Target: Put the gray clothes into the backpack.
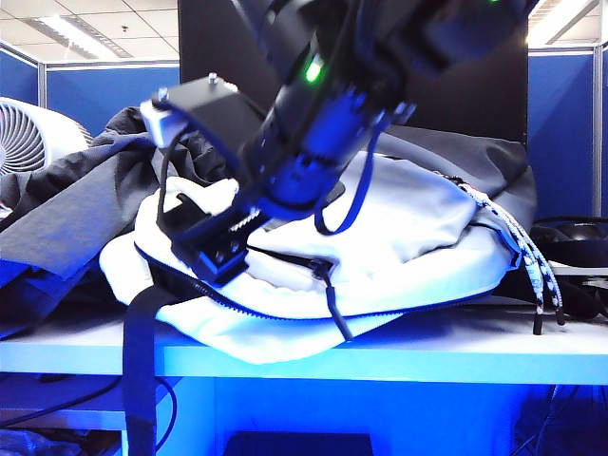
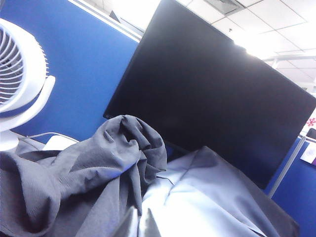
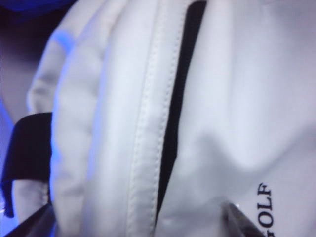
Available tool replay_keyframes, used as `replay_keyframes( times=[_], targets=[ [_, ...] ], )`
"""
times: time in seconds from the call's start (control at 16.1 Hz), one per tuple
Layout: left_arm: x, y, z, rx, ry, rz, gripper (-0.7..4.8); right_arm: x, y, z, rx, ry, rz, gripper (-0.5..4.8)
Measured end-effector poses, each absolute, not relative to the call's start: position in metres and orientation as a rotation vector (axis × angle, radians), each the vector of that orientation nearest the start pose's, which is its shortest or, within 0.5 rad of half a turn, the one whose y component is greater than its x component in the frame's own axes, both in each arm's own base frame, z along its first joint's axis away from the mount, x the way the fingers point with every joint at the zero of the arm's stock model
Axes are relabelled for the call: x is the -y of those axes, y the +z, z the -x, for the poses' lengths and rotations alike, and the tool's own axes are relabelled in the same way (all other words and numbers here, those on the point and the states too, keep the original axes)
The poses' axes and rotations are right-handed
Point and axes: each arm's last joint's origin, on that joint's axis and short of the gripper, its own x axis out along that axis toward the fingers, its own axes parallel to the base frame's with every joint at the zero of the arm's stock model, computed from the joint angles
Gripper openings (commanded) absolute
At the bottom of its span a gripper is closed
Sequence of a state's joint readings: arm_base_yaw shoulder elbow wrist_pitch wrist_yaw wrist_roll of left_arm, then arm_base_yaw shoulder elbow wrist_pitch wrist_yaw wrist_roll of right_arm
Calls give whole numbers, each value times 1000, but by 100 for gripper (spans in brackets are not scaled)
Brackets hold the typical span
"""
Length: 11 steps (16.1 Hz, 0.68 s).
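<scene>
The backpack (image 1: 408, 247) lies on its side on the table, white with a darker gray top panel (image 2: 197, 197). The gray clothes (image 1: 85, 195) are heaped at its left end, bunched in folds (image 2: 98, 163). My right gripper (image 1: 204, 237) reaches across to the backpack's left part and stands open. In the right wrist view its jaws (image 3: 138, 227) straddle white backpack fabric (image 3: 232, 98) with a black zipper slit (image 3: 177, 98). The left gripper (image 2: 139, 228) is shut and empty, its tips together just in front of the clothes and the gray panel. It does not show in the exterior view.
A white round fan (image 1: 24, 133) stands behind the clothes at the far left. A large black screen (image 2: 212, 89) rises behind the backpack. A black webbing strap (image 1: 141, 370) hangs over the table's front edge (image 1: 380, 361). A braided cord (image 1: 534, 271) dangles at the backpack's right end.
</scene>
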<state>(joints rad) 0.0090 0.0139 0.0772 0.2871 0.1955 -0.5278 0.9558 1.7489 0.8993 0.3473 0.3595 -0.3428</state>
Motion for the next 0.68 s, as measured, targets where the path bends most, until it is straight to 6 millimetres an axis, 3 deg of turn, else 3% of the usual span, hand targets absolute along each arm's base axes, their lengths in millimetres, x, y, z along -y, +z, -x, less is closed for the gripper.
replay_keyframes(
  times=[0.12,0.25,0.5,0.68],
  targets=[
    [5,216,-87,291,-274,485,30,-285,172,-217,-295,645,635,150],
    [5,216,-87,292,-273,475,30,-286,175,-219,-279,637,626,-5],
    [5,213,-88,278,-244,408,30,-295,200,-226,-242,628,602,-5],
    [3,210,-89,260,-188,355,31,-289,260,-226,-119,590,505,-5]
  ],
)
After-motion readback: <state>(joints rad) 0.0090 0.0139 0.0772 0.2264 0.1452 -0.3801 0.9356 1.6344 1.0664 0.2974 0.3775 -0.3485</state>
